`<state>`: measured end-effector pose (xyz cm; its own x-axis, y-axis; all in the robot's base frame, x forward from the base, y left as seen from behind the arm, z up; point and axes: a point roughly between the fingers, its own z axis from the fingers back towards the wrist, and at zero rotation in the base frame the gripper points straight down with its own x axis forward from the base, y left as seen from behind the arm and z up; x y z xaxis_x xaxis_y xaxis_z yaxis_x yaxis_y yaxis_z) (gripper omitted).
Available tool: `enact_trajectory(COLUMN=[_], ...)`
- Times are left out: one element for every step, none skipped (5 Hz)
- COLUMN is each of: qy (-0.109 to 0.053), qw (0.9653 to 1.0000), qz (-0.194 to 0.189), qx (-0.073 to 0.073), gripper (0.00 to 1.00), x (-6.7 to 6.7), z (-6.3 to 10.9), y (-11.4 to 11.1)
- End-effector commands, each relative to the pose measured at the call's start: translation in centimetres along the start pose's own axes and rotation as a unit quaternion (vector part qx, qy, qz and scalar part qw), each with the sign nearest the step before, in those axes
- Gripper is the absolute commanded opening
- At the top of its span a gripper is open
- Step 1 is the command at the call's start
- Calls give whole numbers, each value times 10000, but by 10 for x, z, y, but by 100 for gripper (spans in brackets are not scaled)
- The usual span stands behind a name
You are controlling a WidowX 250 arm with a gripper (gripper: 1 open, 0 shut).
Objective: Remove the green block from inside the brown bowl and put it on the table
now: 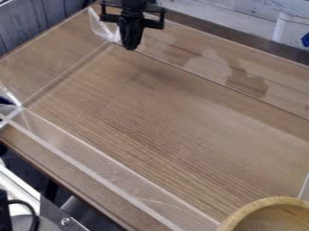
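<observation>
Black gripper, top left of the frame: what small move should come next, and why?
Probably travel toward the round tan wooden bowl at the bottom right edge. The black gripper is shut, apparently holding nothing, above the far corner of the wood-grain table, away from the bowl. No green block is visible.

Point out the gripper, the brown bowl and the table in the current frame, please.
gripper (132,40): camera view, tips of its shut black fingers.
brown bowl (268,208): camera view, pale rim at the bottom right corner, mostly cut off.
table (157,113): camera view, bare wood-grain surface near the middle.
</observation>
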<state>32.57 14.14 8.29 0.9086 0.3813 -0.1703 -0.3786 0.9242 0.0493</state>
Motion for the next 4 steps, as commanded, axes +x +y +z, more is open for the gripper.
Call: enact_trajectory(qy=[-226,-134,-49,25], qw=[9997,9998,9998,9997], qz=[80,79,78,108], qx=[64,130,172,204], gripper=[0,0,0,0], x=[4,6,6,8], z=[9,-2,-18,-30], y=[8,10,13,17])
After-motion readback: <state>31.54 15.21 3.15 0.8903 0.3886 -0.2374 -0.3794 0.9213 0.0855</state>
